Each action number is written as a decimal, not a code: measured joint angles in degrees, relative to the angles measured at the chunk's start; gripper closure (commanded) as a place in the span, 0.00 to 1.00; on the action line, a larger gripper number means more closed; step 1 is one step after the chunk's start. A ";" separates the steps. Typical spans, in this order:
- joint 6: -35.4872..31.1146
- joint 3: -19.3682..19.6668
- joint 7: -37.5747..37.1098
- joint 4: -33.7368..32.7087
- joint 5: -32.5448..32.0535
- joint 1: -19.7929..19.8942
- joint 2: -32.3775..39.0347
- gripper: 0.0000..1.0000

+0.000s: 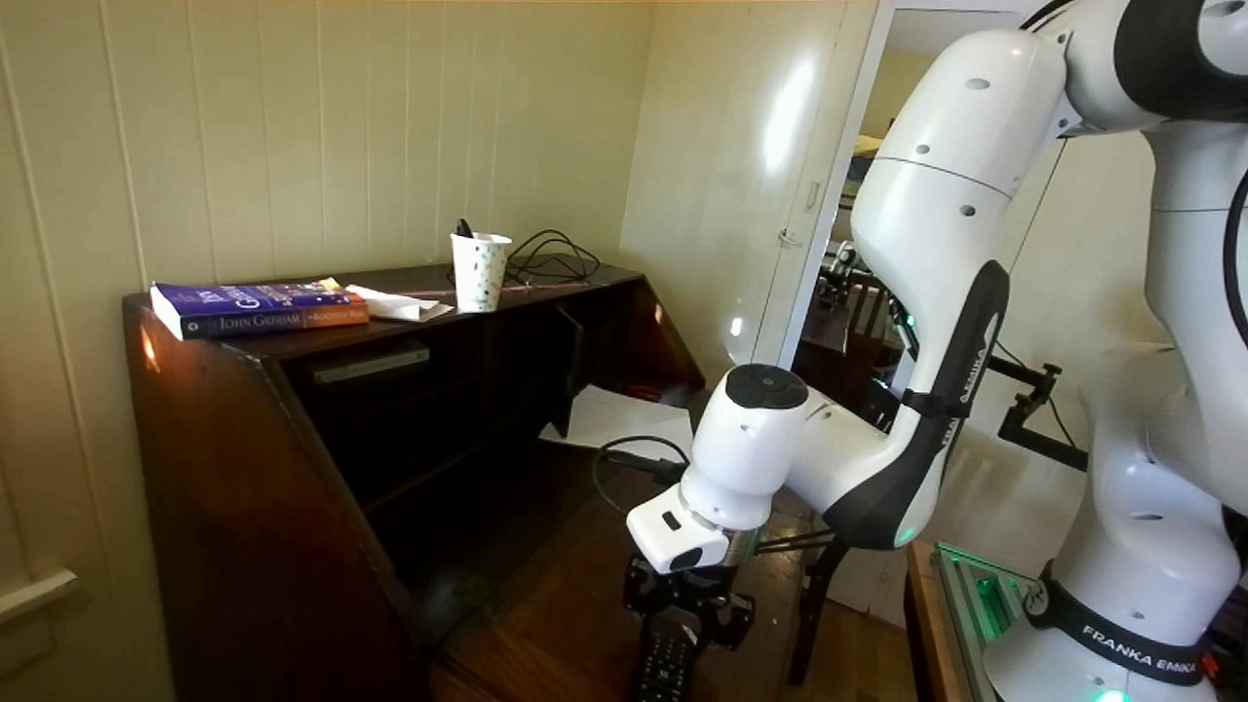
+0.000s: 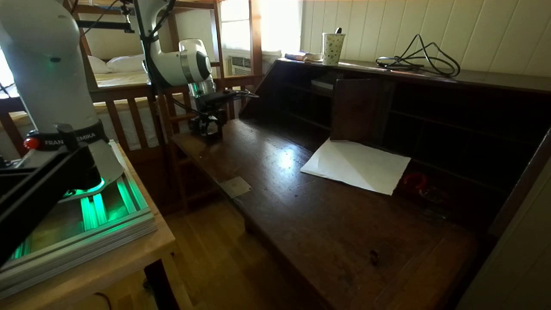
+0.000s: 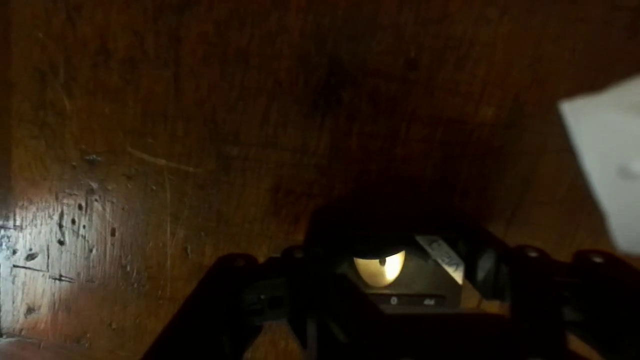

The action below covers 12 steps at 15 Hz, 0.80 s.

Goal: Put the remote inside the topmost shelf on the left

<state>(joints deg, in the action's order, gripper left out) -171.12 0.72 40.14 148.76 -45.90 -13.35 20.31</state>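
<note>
i cannot tell whether the claw [image 1: 686, 632] grips the remote [image 1: 665, 671], but the pale box [image 1: 371, 364] in the topmost shelf [image 2: 297, 82] could block its entry.

A white, speckled, tapered cup [image 1: 480, 275] holds a slim black object [image 1: 464, 229]. On one side of the cup lies a thick purple-and-orange book [image 1: 263, 310]; on the cup's opposite side, a coiled black cable [image 2: 400, 66]. Lower than the cup lies a white paper sheet [image 2: 357, 165].

Scratched brown wood [image 3: 150, 190], black fingers [image 3: 307, 285] at the bottom, a white sheet [image 3: 612, 160] at the right edge.
</note>
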 measured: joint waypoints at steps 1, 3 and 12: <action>0.20 -0.45 0.10 -0.12 0.20 0.75 0.01 0.64; 0.13 0.09 -1.64 -0.18 0.40 0.77 -0.40 0.64; -11.13 -0.33 -14.01 9.74 4.82 9.32 -8.19 0.64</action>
<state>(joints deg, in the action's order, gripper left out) -182.25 0.39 26.13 158.49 -41.08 -4.03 12.12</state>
